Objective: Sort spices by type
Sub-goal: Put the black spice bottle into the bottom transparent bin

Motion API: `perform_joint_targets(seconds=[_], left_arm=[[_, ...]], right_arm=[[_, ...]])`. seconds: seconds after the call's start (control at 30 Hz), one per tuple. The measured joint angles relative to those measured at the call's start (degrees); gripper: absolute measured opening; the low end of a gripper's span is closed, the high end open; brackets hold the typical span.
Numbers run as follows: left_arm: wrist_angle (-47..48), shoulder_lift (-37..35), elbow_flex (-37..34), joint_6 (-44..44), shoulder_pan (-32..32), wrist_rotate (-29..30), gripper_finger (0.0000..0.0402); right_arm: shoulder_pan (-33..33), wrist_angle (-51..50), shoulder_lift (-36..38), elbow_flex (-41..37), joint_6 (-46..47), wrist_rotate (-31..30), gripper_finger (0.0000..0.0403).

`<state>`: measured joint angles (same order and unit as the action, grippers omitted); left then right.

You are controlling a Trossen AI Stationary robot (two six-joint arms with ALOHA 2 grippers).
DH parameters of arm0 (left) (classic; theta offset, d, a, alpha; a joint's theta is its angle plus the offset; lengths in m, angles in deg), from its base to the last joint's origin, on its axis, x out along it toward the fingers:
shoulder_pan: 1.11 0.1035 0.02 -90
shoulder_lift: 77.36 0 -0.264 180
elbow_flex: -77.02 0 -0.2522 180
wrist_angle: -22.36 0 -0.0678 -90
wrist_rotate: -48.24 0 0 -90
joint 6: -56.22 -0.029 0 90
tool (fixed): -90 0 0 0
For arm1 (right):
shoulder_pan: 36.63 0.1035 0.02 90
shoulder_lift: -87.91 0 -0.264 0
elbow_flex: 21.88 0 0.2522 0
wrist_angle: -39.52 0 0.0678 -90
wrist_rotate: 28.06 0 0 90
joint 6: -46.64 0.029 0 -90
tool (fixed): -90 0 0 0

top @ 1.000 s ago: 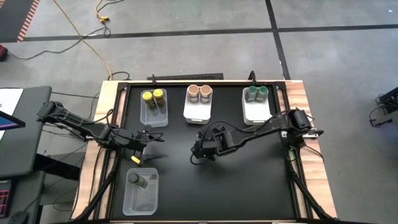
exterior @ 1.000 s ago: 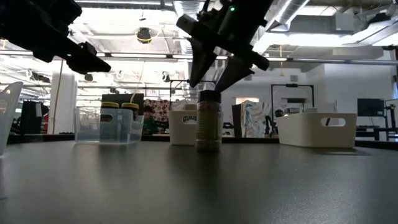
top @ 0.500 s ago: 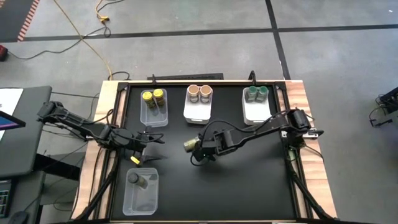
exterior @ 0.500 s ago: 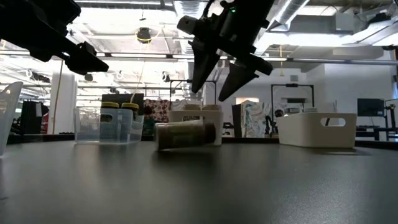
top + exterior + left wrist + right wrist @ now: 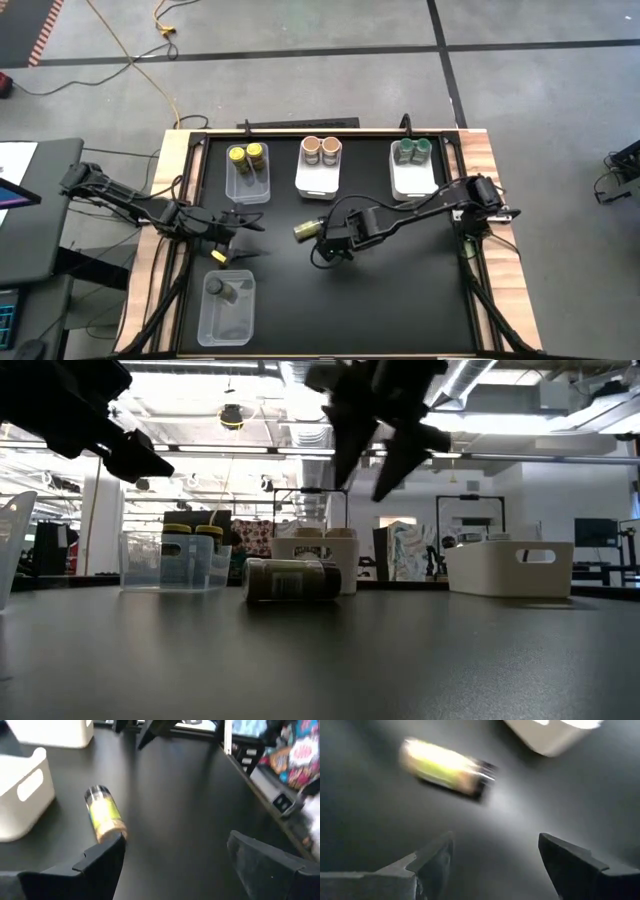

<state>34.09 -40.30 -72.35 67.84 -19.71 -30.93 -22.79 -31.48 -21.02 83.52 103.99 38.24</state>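
Black table [image 5: 400,290] carries a small round greenish spice jar with dark lid [image 5: 307,230], toppled, at nine o'clock of the right hand [image 5: 334,246], spread wide, empty, drawing away.

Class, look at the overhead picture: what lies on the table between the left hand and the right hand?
In the high view, one toppled spice jar, nearer the right hand than the left hand.

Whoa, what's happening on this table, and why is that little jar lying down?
Two robot arms are sorting spice jars into bins by type. One jar lies on its side on the black table, in front of the middle white bin. The right gripper hangs open above the table beside it, holding nothing. The left gripper waits open near the clear bins.
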Motion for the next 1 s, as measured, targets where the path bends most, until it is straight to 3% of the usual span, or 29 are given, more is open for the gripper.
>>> perform_joint_targets(seconds=[0.23,0.37,0.6,1.0], left_arm=[[-1.1,1.1,0.8,11.2,0.7,3.4,0.0338],[4.2,5.4,4.4,15.3,0.8,3.4,0.0333],[8.4,23.1,17.3,14.2,0.9,4.9,0.0326],[19.6,50.7,40.7,16.1,5.7,6.9,0.0325]], right_arm=[[4.7,-11.0,1.3,-1.5,5.4,-0.1,0.0317],[7.5,-7.9,2.1,-6.3,9.0,-0.1,0.0316],[11.5,4.8,7.4,-17.4,13.3,0.0,0.0315],[18.0,4.9,18.1,-27.3,14.2,-2.3,0.0315]])
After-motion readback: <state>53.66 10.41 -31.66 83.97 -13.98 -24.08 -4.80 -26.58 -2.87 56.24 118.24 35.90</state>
